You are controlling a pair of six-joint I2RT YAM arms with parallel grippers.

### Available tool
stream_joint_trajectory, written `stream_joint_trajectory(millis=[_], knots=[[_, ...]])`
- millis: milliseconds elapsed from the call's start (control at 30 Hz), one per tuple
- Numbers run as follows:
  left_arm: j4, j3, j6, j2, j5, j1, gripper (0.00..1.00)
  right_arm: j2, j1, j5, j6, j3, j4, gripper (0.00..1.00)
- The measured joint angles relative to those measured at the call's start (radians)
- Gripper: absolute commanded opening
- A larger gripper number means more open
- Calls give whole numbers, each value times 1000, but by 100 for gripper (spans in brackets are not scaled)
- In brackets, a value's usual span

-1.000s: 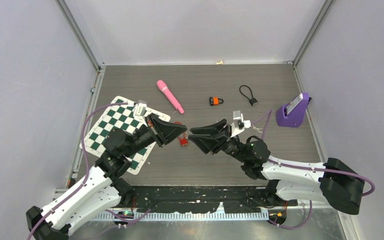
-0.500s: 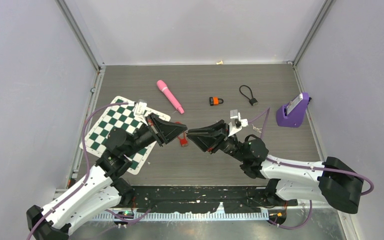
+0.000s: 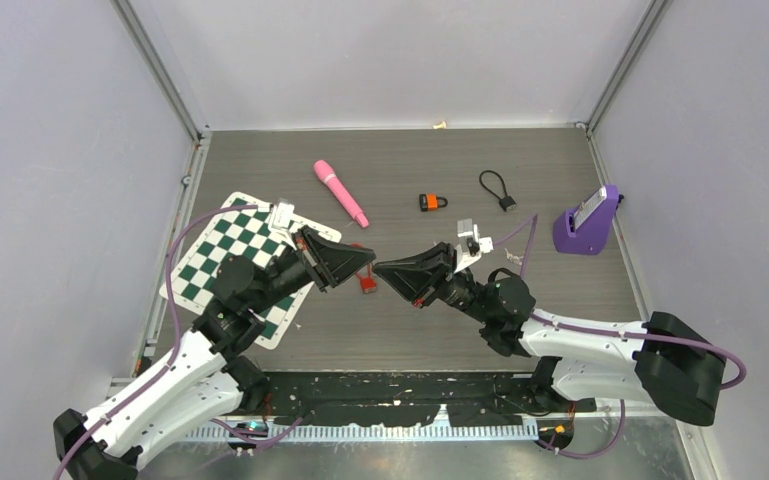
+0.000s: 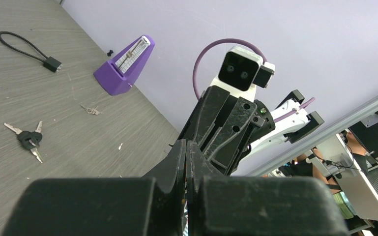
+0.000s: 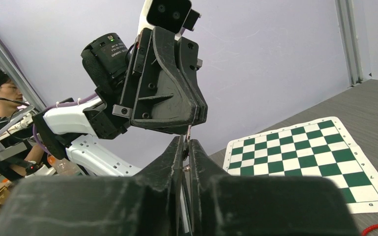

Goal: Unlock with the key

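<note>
Grippers meet tip to tip above the lock

The left gripper (image 3: 368,262) is clamped shut. The right gripper (image 3: 381,268) stands narrow about a thin sliver (image 5: 189,143), perhaps the key; I cannot tell. The lock (image 3: 367,284) lies on the tabletop (image 3: 520,170) just below. A key is likely light, stiff and slick: pinch its flat head.

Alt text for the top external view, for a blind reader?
At the centre of the table, the left gripper and right gripper point nearly tip to tip by a small red object. Around them lie a chessboard mat, a pink rod, an orange padlock, a black cable loop and a purple metronome.
</note>
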Motion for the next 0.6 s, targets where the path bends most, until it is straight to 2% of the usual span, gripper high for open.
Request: stream_joint_trajectory(millis=[67,333,433,533,600], knots=[[0,0,-3,0,0,0,0,0,0,0,0,0,0,6],[-3,0,-9,0,-2,0,2,-1,-5,0,-1,0,-11,5],[-23,2,-3,-3,-13,0,27,-5,-5,0,-2,0,-26,5],[-100,24,30,-14,-45,-2,65,-17,-6,0,-2,0,-64,5],[-166,50,50,-22,-78,-1,84,-32,-8,6,0,0,-95,5]])
